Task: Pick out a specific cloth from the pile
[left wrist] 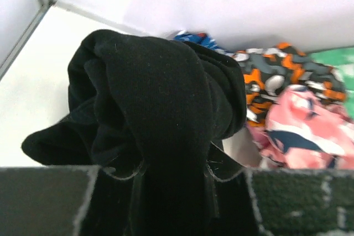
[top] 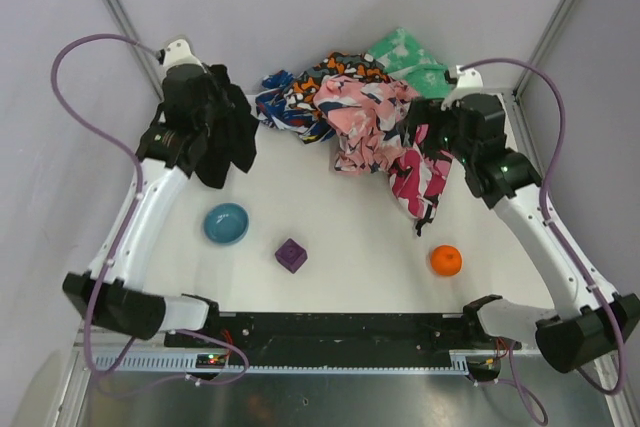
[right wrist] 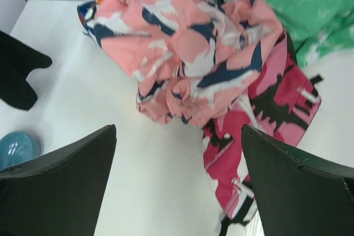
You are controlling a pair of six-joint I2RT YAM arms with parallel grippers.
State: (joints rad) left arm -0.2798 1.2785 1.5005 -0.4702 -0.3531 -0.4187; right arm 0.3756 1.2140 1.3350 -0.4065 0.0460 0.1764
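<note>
Left jaws grip the black cloth (top: 225, 132), apart from the pile (top: 365, 112)—right jaws wide, empty. Next, probably: lay it aside.

One cloth (top: 225, 127), one pile (top: 365, 112), one bowl (top: 226, 223), one cube (top: 291, 255), one ball (top: 446, 260).
</note>
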